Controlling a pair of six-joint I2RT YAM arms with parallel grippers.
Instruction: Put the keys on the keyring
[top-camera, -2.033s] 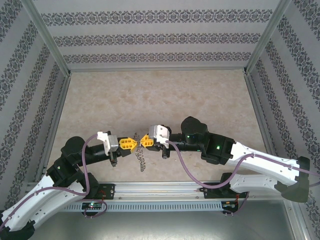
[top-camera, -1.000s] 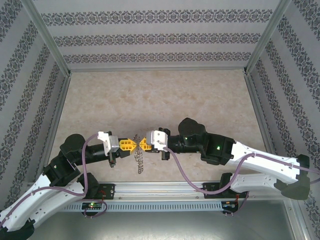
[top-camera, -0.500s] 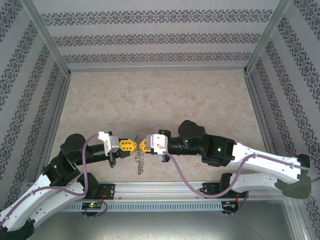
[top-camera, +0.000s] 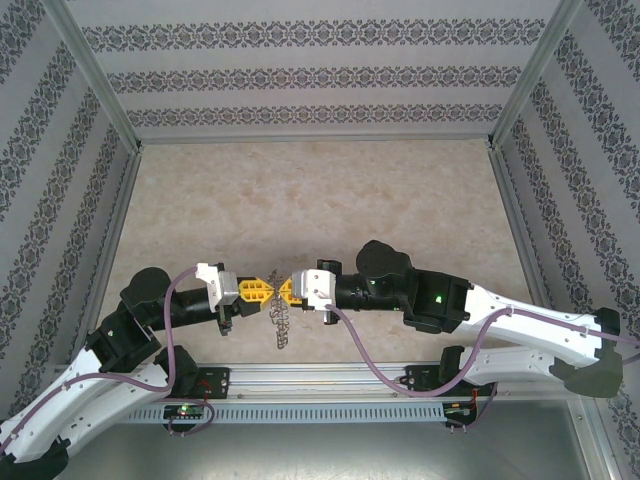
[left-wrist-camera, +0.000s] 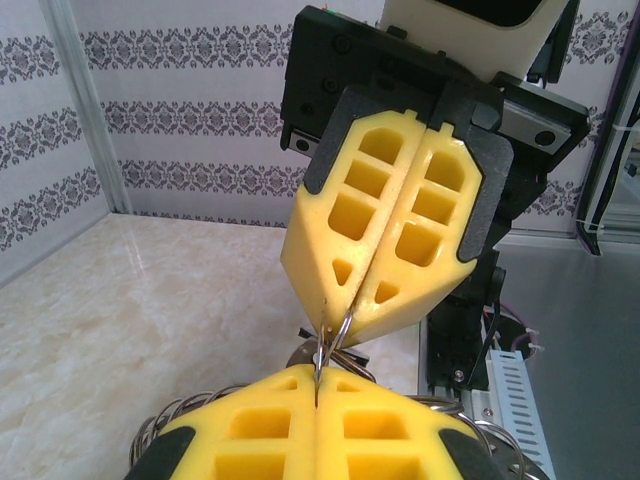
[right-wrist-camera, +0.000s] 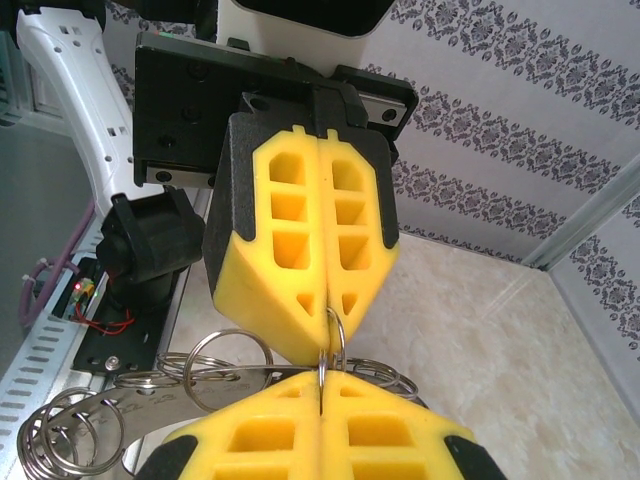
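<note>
keyring (right-wrist-camera: 170, 400) partly behind right claw (right-wrist-camera: 322, 390), cropped below

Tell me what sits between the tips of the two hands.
A small wire loop of the keyring bridges the left hand and right hand; both are shut on it, clearest in the wrist views.

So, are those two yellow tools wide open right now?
No, the left tool and the right tool are both shut, tips meeting on a thin wire loop.
</note>
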